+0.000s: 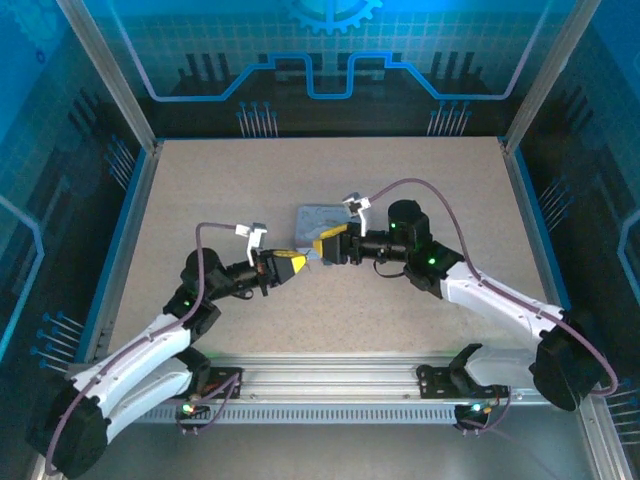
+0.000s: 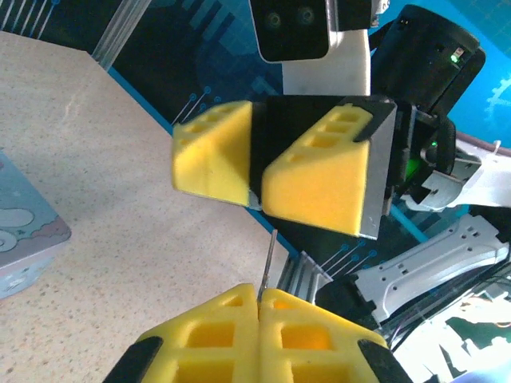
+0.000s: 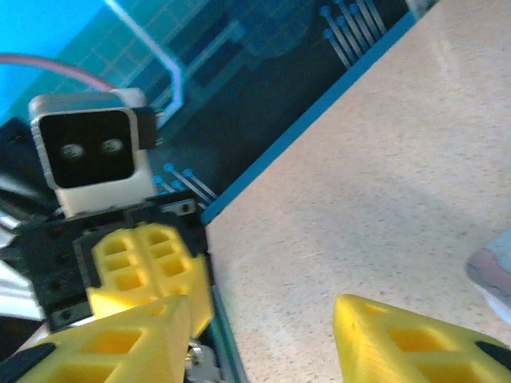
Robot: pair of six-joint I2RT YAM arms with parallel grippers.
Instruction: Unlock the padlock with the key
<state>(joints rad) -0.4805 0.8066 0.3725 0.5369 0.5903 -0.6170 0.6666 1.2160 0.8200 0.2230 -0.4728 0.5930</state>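
Key stands as a thin dark sliver in the lower middle of the left wrist view. Its lower end is pinched between the shut yellow pads of the left gripper, and its free end points up toward the right gripper, whose two pads stand apart with a dark gap between them and touch nothing that I can see. In the top view both grippers meet nose to nose at mid-frame, just in front of the tin on the table. Where the padlock lies I cannot tell. The key looks light, stiff and smooth, so I judge it apt to swivel or slip in the soft foam if its tip is pushed sideways; the hold is best kept on the broad head, with most of the blade free. The padlock should be small, light and hard, likely to skate or spin on the table under a push, so it wants gripping across the flat sides of its body, keyhole left facing the key.
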